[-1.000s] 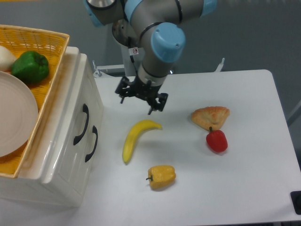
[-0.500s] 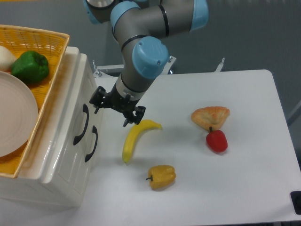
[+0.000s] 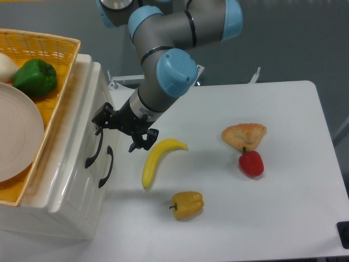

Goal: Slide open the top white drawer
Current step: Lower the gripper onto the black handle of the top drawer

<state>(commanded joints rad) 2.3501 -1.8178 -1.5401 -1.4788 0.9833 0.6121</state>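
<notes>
The black two-finger gripper (image 3: 116,132), jaws spread apart, sits just beside the curved black handle (image 3: 95,144) of the glossy white top drawer (image 3: 65,164), at 9 o'clock in view.

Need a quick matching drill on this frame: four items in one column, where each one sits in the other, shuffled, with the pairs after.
Items:
1. green pepper
2. banana
3. red pepper
4. gripper

Places:
A. on the table, just below the pastry
B. at the drawer fronts, by the upper black handle
C. in the yellow basket on top of the cabinet
D. on the table, between the cabinet and the yellow pepper

Pairs: 1-C, 2-D, 3-A, 4-B
</notes>
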